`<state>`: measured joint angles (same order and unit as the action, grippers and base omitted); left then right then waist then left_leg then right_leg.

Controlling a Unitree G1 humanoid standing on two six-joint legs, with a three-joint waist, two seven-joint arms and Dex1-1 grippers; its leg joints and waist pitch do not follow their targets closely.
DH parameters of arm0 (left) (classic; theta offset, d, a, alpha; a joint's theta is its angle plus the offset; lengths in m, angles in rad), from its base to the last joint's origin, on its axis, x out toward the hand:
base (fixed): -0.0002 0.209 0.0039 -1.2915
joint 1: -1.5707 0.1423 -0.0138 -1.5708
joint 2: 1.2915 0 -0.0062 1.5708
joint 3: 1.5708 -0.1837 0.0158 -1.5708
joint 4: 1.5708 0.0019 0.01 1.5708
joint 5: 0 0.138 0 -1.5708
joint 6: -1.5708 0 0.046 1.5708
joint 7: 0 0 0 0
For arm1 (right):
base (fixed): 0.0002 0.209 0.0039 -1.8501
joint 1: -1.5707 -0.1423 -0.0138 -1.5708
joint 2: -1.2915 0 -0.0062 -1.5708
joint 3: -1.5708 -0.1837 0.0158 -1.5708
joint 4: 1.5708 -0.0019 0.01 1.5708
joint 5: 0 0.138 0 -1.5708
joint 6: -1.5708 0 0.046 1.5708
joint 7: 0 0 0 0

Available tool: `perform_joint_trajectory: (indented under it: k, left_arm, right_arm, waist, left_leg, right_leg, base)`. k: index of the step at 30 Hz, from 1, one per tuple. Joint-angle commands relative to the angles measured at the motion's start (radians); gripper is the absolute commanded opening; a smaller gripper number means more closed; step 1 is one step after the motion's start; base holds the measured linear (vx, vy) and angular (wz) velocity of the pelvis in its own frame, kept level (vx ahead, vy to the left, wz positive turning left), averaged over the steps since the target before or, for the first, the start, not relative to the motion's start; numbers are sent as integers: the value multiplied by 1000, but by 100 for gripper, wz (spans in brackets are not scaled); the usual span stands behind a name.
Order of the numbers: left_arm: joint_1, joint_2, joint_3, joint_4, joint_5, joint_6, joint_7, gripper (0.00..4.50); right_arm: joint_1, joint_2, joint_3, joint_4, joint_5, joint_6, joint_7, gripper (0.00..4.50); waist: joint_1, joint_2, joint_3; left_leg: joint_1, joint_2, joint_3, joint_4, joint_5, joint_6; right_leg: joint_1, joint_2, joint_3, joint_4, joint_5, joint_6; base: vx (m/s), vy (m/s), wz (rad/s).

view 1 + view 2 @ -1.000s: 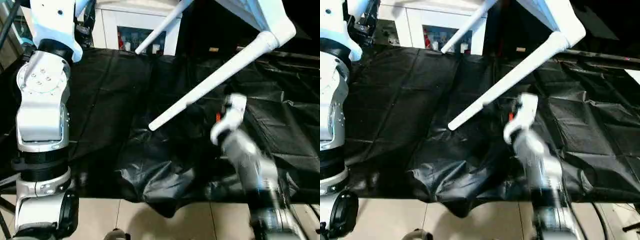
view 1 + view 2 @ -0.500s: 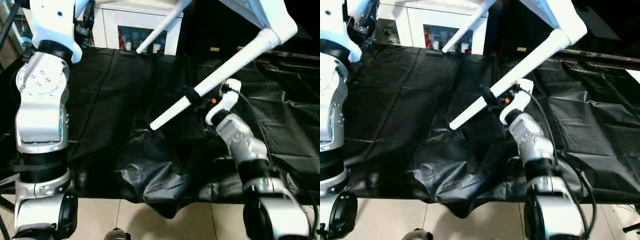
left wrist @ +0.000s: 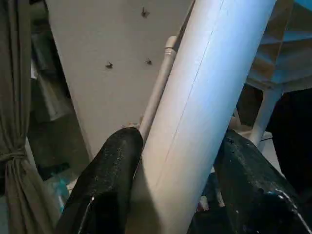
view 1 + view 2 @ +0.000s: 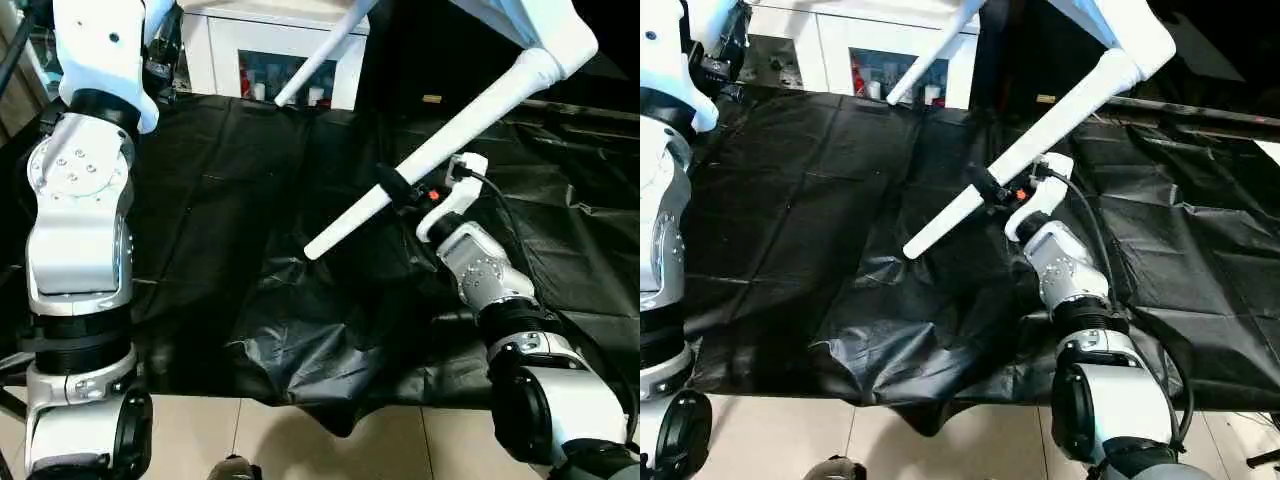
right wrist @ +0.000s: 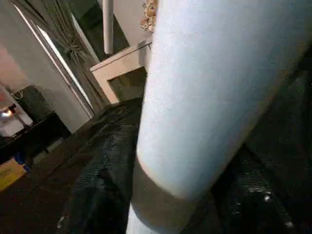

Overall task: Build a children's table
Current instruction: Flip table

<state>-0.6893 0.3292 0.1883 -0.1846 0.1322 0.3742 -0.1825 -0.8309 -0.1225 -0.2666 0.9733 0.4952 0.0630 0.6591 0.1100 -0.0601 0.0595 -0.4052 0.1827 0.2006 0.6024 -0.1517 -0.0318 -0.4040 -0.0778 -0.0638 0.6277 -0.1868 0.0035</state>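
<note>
Above the black-sheeted counter (image 4: 230, 200), the children's table hangs tilted in the air, its white tabletop (image 4: 530, 25) showing at the upper edge of the head views with a rounded corner socket (image 4: 560, 55) at its lowest point. From that socket one long tapered leg (image 4: 440, 150) slants down toward the robot's left, its free end (image 4: 312, 248) hovering over the crumpled black sheet without touching it. A second white leg (image 4: 320, 55) slants the same way farther back, in front of a white glass-door cabinet (image 4: 270, 60).

The right tool (image 4: 393, 187) reaches up from the silver right forearm (image 4: 480, 275) and meets the near leg partway along, toward its free end. Its black fingers (image 4: 983, 183) sit around the tube, and in the right wrist view the leg (image 5: 214, 92) runs close across the frame, so the tool appears closed on it.

The left arm (image 4: 80, 220) stands tall at the robot's left side of the head views. In the left wrist view, the left tool (image 3: 180, 165) has its two black fingers (image 3: 114, 170) pressed on either side of a thick white leg (image 3: 204, 107), gripping it firmly, with a thinner white leg (image 3: 158, 87) and the ribbed tabletop underside (image 3: 287, 53) visible beyond.
</note>
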Motion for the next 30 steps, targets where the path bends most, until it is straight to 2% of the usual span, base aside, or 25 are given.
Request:
perform_joint_trajectory:
  k: [1,7,11,14,17,19,20,21,24,25,26,27,30]
  left_arm:
    - [13,-20,7,-11,-34,2,25,223]
    - [84,-53,19,12,-74,-61,16,210]
    - [114,-66,12,19,-81,-78,9,201]
    - [148,-74,9,26,-86,-100,6,189]
    - [186,-82,6,26,-89,-121,-2,185]
    - [221,-85,-1,31,-89,-138,-6,179]
    - [221,-85,-1,31,-89,-138,-6,176]
    - [245,-87,-6,39,-88,-148,-11,173]
    - [277,-86,-14,48,-84,-162,-17,167]
    - [290,-83,-19,50,-79,-167,-20,167]
    - [310,-79,-24,45,-74,-161,-23,167]
    - [319,-77,-25,41,-73,-158,-24,166]
    - [361,-74,-19,17,-69,-148,-24,163]
  right_arm:
    - [-40,-12,3,-45,-3,-23,37,184]
    - [15,-25,35,-186,-9,-16,95,165]
    - [50,-38,52,-256,-23,-12,103,160]
    - [119,-53,76,-383,-24,22,108,158]
    - [214,-55,99,-534,-13,76,97,157]
    - [293,-52,124,-655,-12,114,76,157]
    - [294,-52,125,-657,-12,115,75,157]
    - [345,-51,142,-728,-14,133,58,157]
    - [415,-50,165,-815,-29,148,25,156]
    - [443,-51,176,-846,-42,149,10,156]
    - [479,-56,194,-881,-61,156,-4,156]
    - [497,-59,203,-905,-70,167,-14,156]
    - [528,-68,213,-948,-105,183,-42,156]
  waist:
    - [-3,3,-76]
    - [0,2,-77]
    - [3,5,-76]
    - [10,3,-75]
    - [17,0,-78]
    - [22,-1,-75]
    - [26,-1,-73]
    - [25,1,-72]
    - [21,3,-66]
    - [20,11,-64]
    - [18,9,-64]
    - [15,10,-61]
    - [10,11,-61]
  left_leg:
    - [34,54,-24,-68,-197,-2]
    - [35,54,-24,-68,-192,0]
    - [41,56,-23,-69,-200,-10]
    - [44,57,-24,-70,-201,-16]
    - [40,57,-25,-69,-153,-3]
    - [40,56,-24,-71,-173,-2]
    - [41,58,-25,-74,-192,-8]
    - [42,58,-28,-78,-217,-19]
    - [46,60,-32,-86,-311,-54]
    - [45,60,-36,-89,-335,-67]
    - [47,60,-36,-91,-352,-73]
    - [50,60,-37,-93,-386,-82]
    - [50,59,-42,-96,-426,-95]
  right_leg:
    - [36,-71,43,-64,-132,-218]
    - [36,-70,44,-64,-126,-205]
    - [31,-67,42,-65,-121,-205]
    - [31,-65,43,-67,-103,-191]
    - [36,-64,43,-59,-40,-178]
    - [34,-66,44,-65,-73,-176]
    - [34,-67,46,-70,-104,-162]
    - [32,-66,45,-74,-137,-152]
    - [25,-69,46,-87,-244,-124]
    - [24,-70,47,-90,-272,-111]
    - [22,-68,46,-92,-281,-105]
    - [20,-67,47,-96,-302,-96]
    - [21,-69,47,-100,-334,-87]
  base:
    - [0,0,0]
    - [0,0,0]
    - [0,0,0]
    - [0,0,0]
    - [0,0,0]
    - [0,0,0]
    - [0,0,0]
    - [0,0,0]
    - [0,0,0]
    - [0,0,0]
    - [0,0,0]
    - [0,0,0]
    - [0,0,0]
